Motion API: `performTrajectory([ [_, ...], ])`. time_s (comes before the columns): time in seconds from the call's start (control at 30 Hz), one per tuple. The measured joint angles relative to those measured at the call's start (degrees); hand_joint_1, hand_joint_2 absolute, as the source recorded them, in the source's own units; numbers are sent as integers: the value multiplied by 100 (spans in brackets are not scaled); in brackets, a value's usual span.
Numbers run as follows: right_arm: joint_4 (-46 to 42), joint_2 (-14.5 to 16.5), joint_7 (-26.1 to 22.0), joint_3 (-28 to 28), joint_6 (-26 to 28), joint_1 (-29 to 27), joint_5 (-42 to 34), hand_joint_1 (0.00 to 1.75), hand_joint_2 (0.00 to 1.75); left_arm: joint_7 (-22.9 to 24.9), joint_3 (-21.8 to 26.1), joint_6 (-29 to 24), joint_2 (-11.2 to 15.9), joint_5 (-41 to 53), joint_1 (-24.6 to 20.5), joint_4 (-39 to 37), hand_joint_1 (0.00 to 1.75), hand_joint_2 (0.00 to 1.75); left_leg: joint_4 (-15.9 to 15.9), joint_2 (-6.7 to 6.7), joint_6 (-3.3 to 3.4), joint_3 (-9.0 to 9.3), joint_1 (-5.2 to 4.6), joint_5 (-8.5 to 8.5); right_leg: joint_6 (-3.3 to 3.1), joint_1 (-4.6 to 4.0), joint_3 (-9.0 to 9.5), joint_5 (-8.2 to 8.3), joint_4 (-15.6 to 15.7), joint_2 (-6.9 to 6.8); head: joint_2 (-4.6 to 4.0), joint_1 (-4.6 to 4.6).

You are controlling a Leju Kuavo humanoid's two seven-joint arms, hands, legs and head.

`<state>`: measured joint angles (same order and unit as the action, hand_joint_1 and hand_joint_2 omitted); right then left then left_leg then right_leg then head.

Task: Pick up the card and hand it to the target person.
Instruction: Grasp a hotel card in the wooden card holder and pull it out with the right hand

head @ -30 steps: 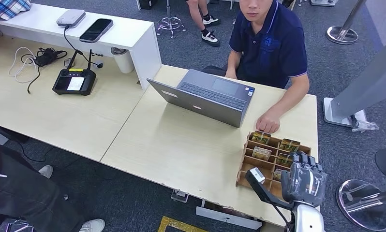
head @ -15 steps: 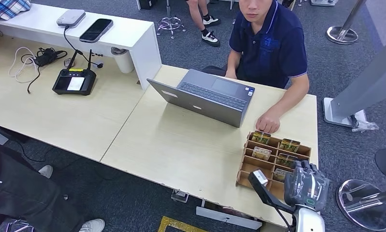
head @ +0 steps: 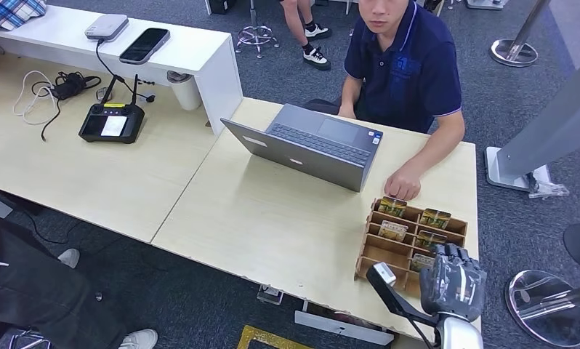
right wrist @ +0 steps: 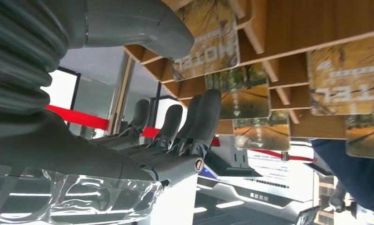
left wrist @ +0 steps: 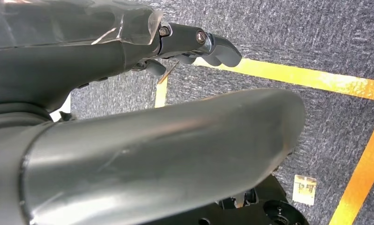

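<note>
Lowered slightly, right robot hand (head: 453, 282) nears "HOTEL"-printed card (right wrist: 205, 35).

I saw a pale matt wood-grain table (head: 272, 218) holding a brown plywood rack (head: 374, 251) of glossy printed cards (head: 393, 230). My right hand (head: 454, 280) looked like dark grey plastic with a ribbed rubbery cover. The laptop (head: 312, 145) seemed brushed grey metal, the floor (left wrist: 316, 37) rough grey carpet.
</note>
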<state>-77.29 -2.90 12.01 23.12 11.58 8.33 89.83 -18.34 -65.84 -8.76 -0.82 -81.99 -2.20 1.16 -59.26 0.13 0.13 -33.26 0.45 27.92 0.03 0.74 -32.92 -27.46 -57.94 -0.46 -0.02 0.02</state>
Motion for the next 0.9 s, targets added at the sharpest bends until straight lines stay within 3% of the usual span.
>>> performTrajectory([
  [0.63, 306, 78, 78, 28, 43, 71, 0, 96, 175, 4, -114, 7, -1, -143, 1, 0, 0, 0, 0, 0, 0, 0, 0, 0, 0, 0, 0, 0, 0, 0, 0, 0],
  [0.7, 307, 78, 122, 28, 45, 71, 0, 111, 175, 5, -131, 5, -1, -152, 1, 0, 0, 0, 0, 0, 0, 0, 0, 0, 0, 0, 0, 0, 0, 0, 0, 0],
  [0.83, 301, 78, 169, 28, 63, 76, 1, 167, 175, 6, -158, 3, 0, -171, 1, 0, 0, 0, 0, 0, 0, 1, 0, 0, 0, 0, 0, 0, 0, 0, 0, 0],
  [0.9, 289, 78, 169, 28, 80, 76, 0, 175, 175, 9, -172, 3, 1, -180, 1, 0, 0, 0, 0, 0, 0, 1, 0, 0, 0, 0, 0, 0, 0, 0, 0, 0],
])
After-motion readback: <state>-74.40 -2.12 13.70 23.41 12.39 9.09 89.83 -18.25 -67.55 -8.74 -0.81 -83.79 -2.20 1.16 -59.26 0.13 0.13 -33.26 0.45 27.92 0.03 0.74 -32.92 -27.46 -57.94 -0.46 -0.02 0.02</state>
